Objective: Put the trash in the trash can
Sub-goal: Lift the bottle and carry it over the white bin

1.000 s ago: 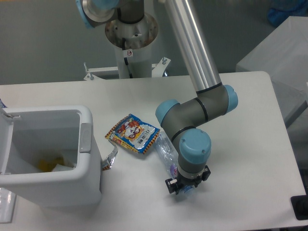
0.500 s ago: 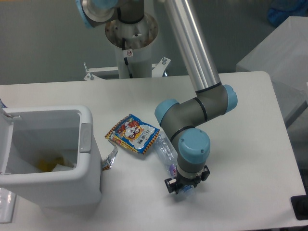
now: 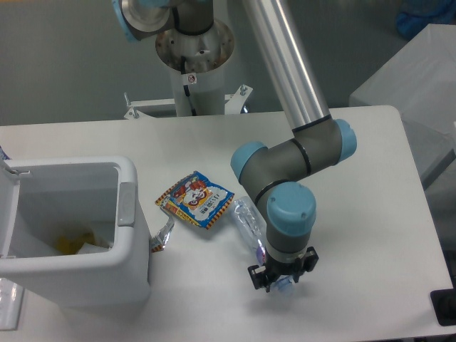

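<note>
The crushed clear bottle is being lifted off the white bench by the tool, running diagonally from just right of the snack packet down to under the arm's wrist. Its upper part shows as clear crumpled plastic; its lower end disappears beneath the blue-capped wrist, and a bit of pale plastic shows between the dark fingers of the tool. The tool points down at that lower end with its fingers on either side of it, pinching the bottle.

The snack packet, blue with an orange border and a cartoon face, lies flat just left of the bottle's upper end, nearly touching it. A silvery strip curls on the bench below and left of the packet, right beside the bin.

The trash can, white and open at the top, stands left of the bottle beyond the packet, with a grey tab on its right rim. Something yellow and white lies inside it.
</note>
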Controlling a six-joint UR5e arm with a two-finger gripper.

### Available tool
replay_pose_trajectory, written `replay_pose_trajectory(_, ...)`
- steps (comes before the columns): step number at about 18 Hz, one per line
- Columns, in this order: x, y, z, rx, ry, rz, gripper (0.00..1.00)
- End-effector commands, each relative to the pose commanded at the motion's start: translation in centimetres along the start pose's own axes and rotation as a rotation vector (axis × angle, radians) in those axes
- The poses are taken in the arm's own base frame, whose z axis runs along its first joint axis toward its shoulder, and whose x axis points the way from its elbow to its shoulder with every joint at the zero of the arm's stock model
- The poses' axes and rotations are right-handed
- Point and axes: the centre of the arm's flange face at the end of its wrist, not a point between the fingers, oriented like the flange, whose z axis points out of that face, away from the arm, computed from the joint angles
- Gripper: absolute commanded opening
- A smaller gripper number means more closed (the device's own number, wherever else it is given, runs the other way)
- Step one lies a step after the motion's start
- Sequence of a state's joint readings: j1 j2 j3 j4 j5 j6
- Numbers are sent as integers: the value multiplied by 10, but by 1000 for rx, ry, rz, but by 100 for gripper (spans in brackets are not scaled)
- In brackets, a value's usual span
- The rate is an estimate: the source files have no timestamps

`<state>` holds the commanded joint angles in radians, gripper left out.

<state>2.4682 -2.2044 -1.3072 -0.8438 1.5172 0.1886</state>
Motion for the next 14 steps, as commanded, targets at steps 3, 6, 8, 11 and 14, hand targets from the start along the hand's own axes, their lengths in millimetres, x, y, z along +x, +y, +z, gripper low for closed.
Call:
replay_pose_trajectory(3, -7, -30, -42, 110, -7, 13, 67)
replay_pose_trajectory(6, -10, -50, -88, 199, -25, 17, 67)
replay_pose_trajectory(8, -10, -59, -121, 295, -34, 21, 67)
replay_pose_trajectory(11, 0, -63, -173, 417, 10, 44, 67)
replay_pose_trajectory(14, 15, -65, -206, 499, 78, 74, 67)
